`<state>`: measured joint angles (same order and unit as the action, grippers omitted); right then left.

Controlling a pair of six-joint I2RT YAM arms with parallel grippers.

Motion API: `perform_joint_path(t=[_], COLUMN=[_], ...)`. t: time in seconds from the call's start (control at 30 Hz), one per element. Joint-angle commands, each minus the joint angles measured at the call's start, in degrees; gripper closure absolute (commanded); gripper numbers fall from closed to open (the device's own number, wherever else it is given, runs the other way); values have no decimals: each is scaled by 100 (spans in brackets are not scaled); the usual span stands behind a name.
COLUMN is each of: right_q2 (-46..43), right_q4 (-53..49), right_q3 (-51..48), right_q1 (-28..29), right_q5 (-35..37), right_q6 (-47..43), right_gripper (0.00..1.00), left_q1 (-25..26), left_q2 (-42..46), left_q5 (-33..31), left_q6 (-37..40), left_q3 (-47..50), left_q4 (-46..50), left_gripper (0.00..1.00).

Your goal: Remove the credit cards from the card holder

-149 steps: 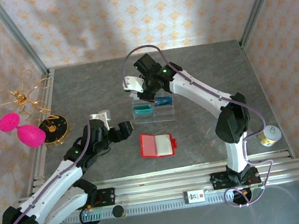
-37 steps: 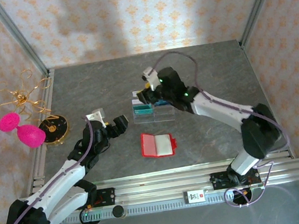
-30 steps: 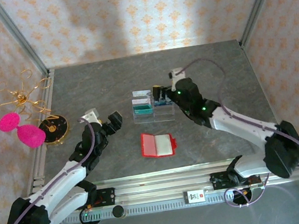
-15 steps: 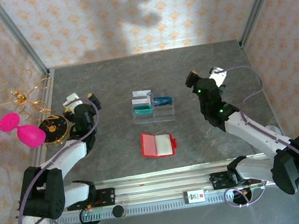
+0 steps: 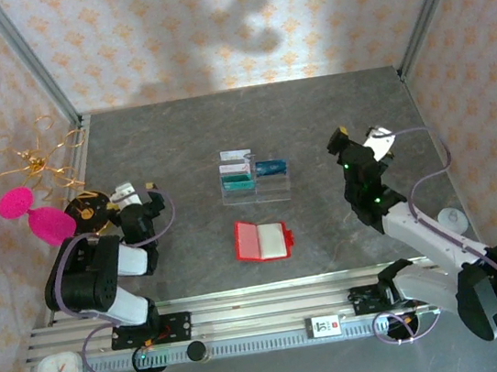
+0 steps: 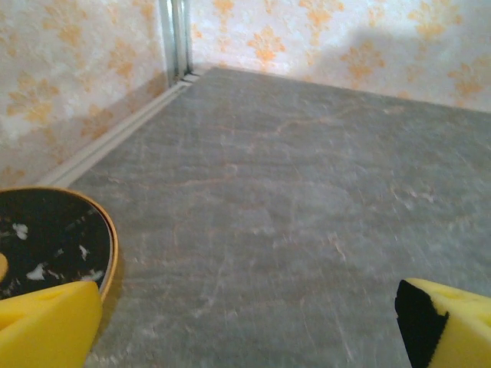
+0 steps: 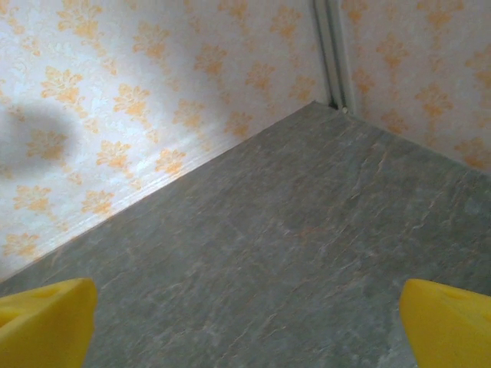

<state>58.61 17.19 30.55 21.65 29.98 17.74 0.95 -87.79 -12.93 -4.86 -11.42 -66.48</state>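
Across your grey bench (image 5: 330,110), the left claw (image 5: 133,198) at mid-left and the right claw (image 5: 365,145) at mid-right both gape wide, empty. At centre stands the clear slotted tray (image 5: 272,192); just below it the red card holder (image 5: 263,239) lies open; the credit cards (image 5: 237,184) stand in that tray.

Black-and-white arms (image 5: 422,231), lilac cables (image 5: 447,158), seemingly foam-yellow pincer pads (image 6: 46,326).

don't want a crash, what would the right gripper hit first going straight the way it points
Way looks free: ahead of the open right gripper lies bare table, then the wallpapered wall by the corner post. Probably the wall first, though depth is unclear.
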Motion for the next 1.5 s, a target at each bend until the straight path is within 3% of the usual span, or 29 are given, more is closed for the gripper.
perform_joint_path(t=[0.0,0.1,0.2,0.3,0.53,0.6,0.7,0.77,0.83,0.9,1.27,1.3,1.37,1.47], right_q2=[-96,97,402,861,2057,2422,2766,2980,2831,2931,2862,2859,2865,2863], right_q4=[1107,1727,2439,2975,4485,4802,5218,6063,5341,5677,5527,5526,5522,5523], right_q3=[-343,-717,-1142,-1342,-1604,-1623,-1684,-1979,-1747,-1825,-1813,-1811,-1815,-1812], right_q1=[-254,-642,-1253,-1657,-1726,-1725,-1725,-1736,-1739,-1787,-1787,-1787,-1787,-1787], right_q5=[123,-6,-510,-858,-1408,-1456,-1980,-2194,-2137,-2181,-2173,-2173,-2171,-2172], right_q6=[-850,-1302,-1365,-1396,-1643,-1658,-1878,-2000,-1898,-1907,-1897,-1897,-1897,-1902], right_gripper=[0,0,0,0,0,0,0,0,0,0,0,0,0,0], left_q1=[-77,-69,-82,-86,-43,-24,-67,-77,-82,-77,-60,-68,-219,-291], left_q2=[52,57,-70,77,-36,5,-25,3,-17,-10,-19,-19,-12,-21], left_q5=[344,9,-175,-133,-148,-7,517,581,585,521,472,518,1321,1458], left_q6=[157,86,2,-45,68,132,256,256,291,266,266,262,346,304], left_q3=[-25,184,588,430,321,-13,-30,-47,-5,-35,-55,-73,-135,-97], left_q4=[-943,-1324,-2335,-1776,-1781,-1016,-1047,-963,-1071,-1009,-993,-958,-815,-910], left_gripper=[1,1,1,1,1,1,1,1,1,1,1,1,1,1])
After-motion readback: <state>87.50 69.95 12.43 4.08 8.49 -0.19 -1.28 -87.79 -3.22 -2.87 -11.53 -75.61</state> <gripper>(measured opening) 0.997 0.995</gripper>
